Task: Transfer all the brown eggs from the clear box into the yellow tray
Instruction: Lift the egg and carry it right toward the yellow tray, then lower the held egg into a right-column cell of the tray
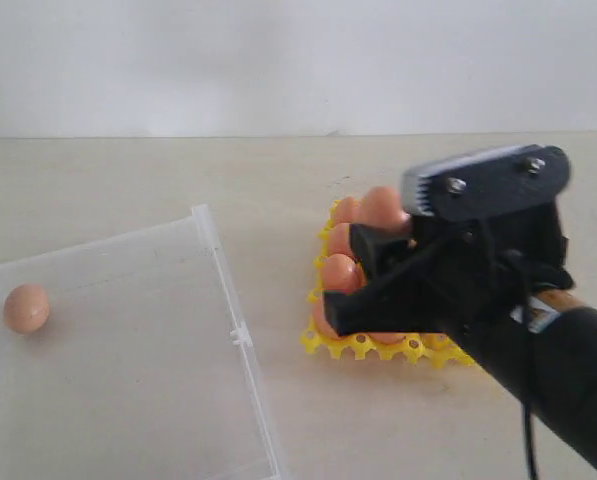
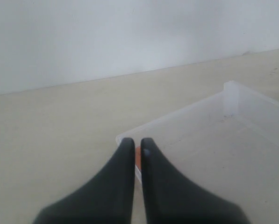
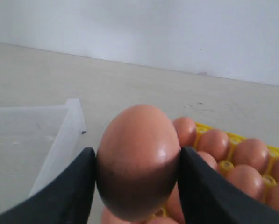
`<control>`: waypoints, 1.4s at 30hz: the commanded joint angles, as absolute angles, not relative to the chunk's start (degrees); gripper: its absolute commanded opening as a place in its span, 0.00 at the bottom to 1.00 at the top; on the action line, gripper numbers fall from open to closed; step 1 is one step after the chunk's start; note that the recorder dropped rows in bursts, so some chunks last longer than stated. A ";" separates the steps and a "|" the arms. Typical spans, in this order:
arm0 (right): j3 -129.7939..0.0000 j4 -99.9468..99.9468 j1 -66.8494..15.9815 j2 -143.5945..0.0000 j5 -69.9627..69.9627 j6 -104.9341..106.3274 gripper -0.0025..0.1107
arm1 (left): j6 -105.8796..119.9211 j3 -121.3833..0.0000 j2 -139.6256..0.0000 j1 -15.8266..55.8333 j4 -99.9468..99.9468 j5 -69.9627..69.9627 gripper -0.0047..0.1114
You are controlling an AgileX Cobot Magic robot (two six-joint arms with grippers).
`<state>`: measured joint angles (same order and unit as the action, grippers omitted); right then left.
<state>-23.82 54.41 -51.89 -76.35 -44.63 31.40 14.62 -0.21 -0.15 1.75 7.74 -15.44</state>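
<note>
Gleaming pinkish-brown egg [image 3: 138, 161], smooth, oval

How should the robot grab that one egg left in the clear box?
Take the egg around its middle, pressing on its two rounded sides, coming straight down from above. It lies loose on the clear box floor close to a wall, so a sideways reach would likely bump the wall or roll it.

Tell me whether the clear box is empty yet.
Not empty. One brown egg lies inside the clear box, near its left end in the exterior view.
</note>
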 commanded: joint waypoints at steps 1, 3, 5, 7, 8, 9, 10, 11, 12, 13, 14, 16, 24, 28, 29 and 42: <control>-16.44 54.20 -51.91 -68.51 -45.15 30.31 0.02 | 14.59 0.00 0.00 1.92 8.14 -15.02 0.08; -13.92 54.20 -51.91 -65.90 -45.15 30.31 0.02 | 14.59 0.00 0.00 1.92 8.14 -15.02 0.08; -11.55 54.20 -51.91 -63.91 -45.15 30.88 0.02 | 14.59 0.00 0.00 1.92 8.14 -15.02 0.08; -9.68 54.20 -51.91 -63.15 -44.96 31.83 0.02 | 14.59 0.00 0.00 1.92 8.14 -15.02 0.08; -8.79 54.20 -51.91 -63.07 -44.72 32.56 0.02 | 14.59 0.00 0.00 1.92 8.14 -15.02 0.08; -7.94 54.20 -51.91 -63.07 -44.72 33.07 0.02 | 14.59 0.00 0.00 1.92 8.14 -15.02 0.08; -7.26 54.20 -51.91 -63.18 -44.60 33.33 0.02 | 14.59 0.00 0.00 1.92 8.14 -15.02 0.08; -6.69 54.20 -51.91 -63.27 -44.60 33.33 0.02 | 14.59 0.00 0.00 1.92 8.14 -15.02 0.08; -6.34 54.20 -51.91 -63.27 -44.60 33.33 0.02 | 14.59 0.00 0.00 1.92 8.14 -15.02 0.08; -6.15 54.20 -51.91 -63.27 -44.60 33.33 0.02 | 14.59 0.00 0.00 1.92 8.14 -15.02 0.08; -6.02 54.20 -51.91 -63.27 -44.60 33.33 0.02 | 14.59 0.00 0.00 1.92 8.14 -15.02 0.08; -6.05 54.20 -51.91 -63.27 -44.77 33.59 0.02 | 14.59 0.00 0.00 1.92 8.14 -15.02 0.08; -6.05 53.32 -51.91 -63.47 -44.86 37.75 0.02 | 14.59 0.00 0.00 1.92 8.14 -15.02 0.08; -6.05 52.50 -51.91 -63.47 -47.21 45.66 0.02 | 14.59 0.00 0.00 1.92 8.14 -15.02 0.08; -6.05 52.23 -51.91 -63.47 -48.95 48.42 0.02 | 14.59 0.00 0.00 1.92 8.14 -15.02 0.08; -7.66 52.09 -51.91 -63.06 -69.96 55.68 0.02 | 14.59 0.00 0.00 1.92 8.14 -15.02 0.08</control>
<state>-6.36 52.83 -51.89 -63.56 -67.68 58.06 14.62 -0.21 -0.15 1.75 7.74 -15.44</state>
